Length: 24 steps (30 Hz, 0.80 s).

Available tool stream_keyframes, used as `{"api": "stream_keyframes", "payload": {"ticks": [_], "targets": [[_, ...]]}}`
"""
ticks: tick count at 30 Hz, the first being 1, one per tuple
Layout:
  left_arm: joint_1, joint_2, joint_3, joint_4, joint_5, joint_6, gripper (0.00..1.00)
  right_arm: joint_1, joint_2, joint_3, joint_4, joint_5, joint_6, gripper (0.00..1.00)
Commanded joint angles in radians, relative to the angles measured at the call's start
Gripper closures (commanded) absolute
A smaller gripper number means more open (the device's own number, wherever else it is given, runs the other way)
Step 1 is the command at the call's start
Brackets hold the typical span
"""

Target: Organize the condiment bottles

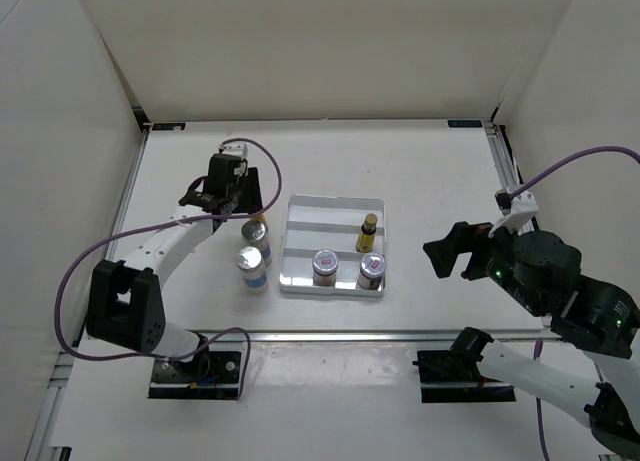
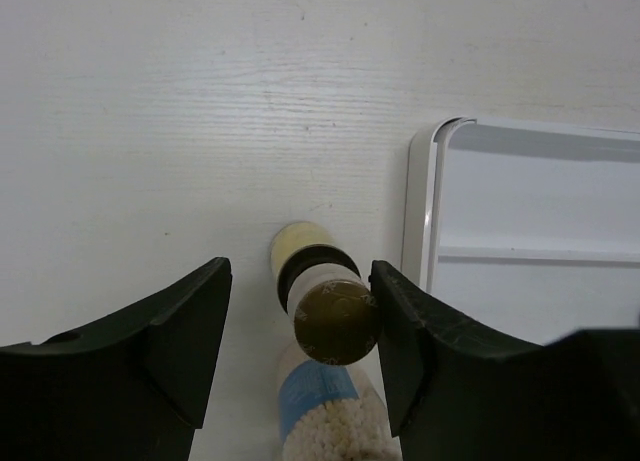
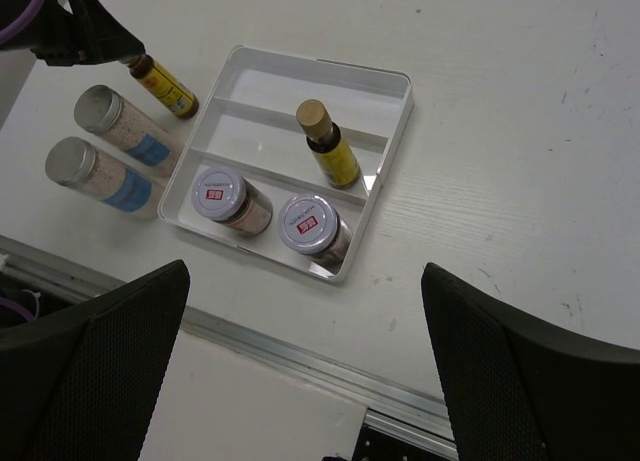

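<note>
Looks like we're on the yellow bottle (image 2: 335,316) standing just left of the tray (image 2: 425,211); left claw (image 2: 300,281) is apart, straddling its cap, not clamped yet; next: close w/o bumping the white-blue bottle (image 2: 325,416) beside it, then lift over the tray rim; right claw (image 3: 300,371) is apart too, holding nothing.

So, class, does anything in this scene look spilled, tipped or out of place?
Nothing is spilled, tipped or damaged. Three bottles stand outside the white tray, on its left: a slim yellow bottle and two white-blue silver-capped bottles.
</note>
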Motion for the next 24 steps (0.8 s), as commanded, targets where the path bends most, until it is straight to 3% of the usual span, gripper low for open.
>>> {"api": "stream_keyframes", "payload": {"ticks": [1,3,10,17,24], "targets": [[-0.013,-0.001,0.041,0.043,-0.042,0.021,0.33,0.005,-0.001,-0.004,-0.017,-0.013,0.006,0.00],[-0.022,-0.001,0.041,0.052,-0.051,0.021,0.38,0.005,-0.001,-0.004,-0.017,-0.013,0.006,0.00],[-0.076,-0.054,0.081,0.015,-0.141,0.021,0.88,0.005,-0.019,-0.004,-0.035,-0.003,0.006,0.00],[-0.163,-0.117,0.246,-0.038,-0.230,0.041,0.89,0.005,-0.061,-0.013,-0.065,-0.003,0.026,0.00],[-0.278,-0.111,0.352,-0.058,-0.194,0.041,0.89,0.005,-0.108,-0.033,-0.109,0.006,0.059,0.00]]}}
